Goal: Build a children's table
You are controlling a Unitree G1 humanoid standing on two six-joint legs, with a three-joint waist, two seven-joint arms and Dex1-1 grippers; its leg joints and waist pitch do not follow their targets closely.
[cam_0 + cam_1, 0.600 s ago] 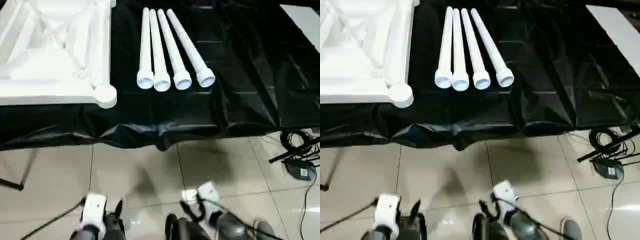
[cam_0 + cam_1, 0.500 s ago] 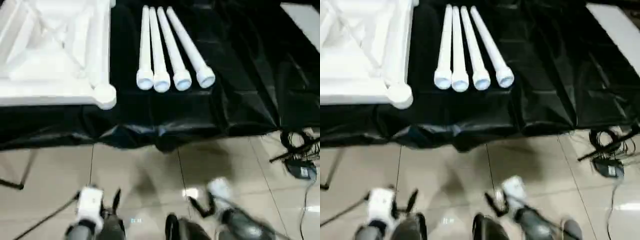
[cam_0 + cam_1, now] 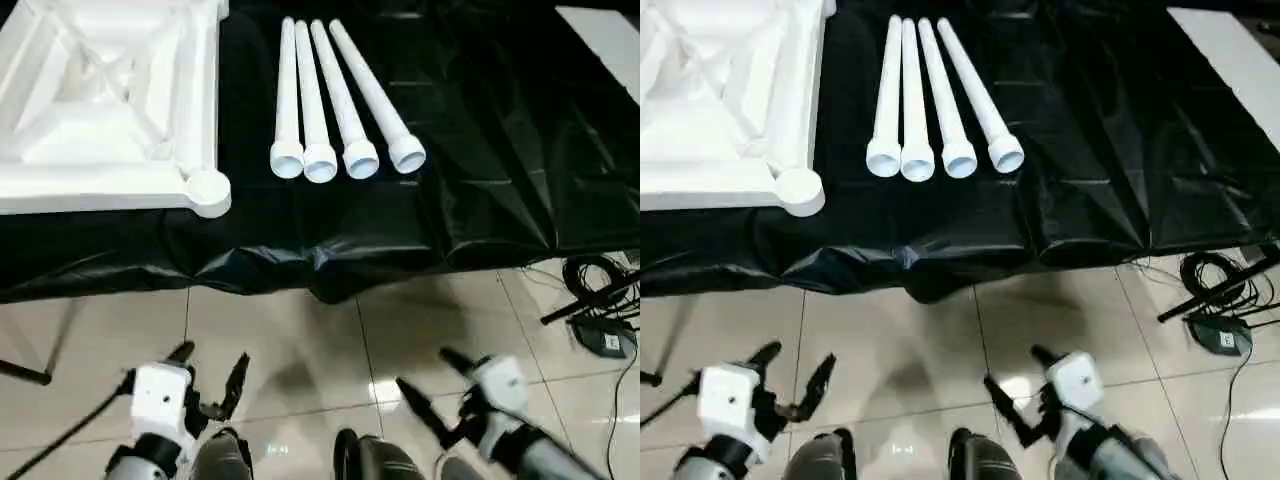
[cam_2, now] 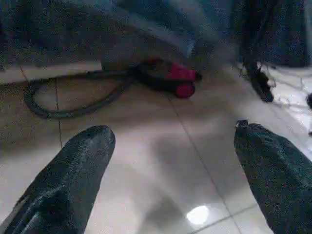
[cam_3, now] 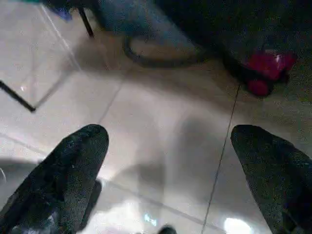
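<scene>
both claws risen, now spread; left claw [image 3: 212, 367], right claw [image 3: 428, 377] over tiled floor [image 3: 290, 330]

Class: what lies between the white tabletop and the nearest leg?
Only bare black sheet separates the tabletop from the nearest leg, seen in both eye views.

Even, bright overhead light — the glossy floor tiles [image 3: 300, 340] carry soft white glare spots, and the black plastic sheet [image 3: 480, 150] shines along its creases; both wrist views are dim and hazy — background soft
</scene>
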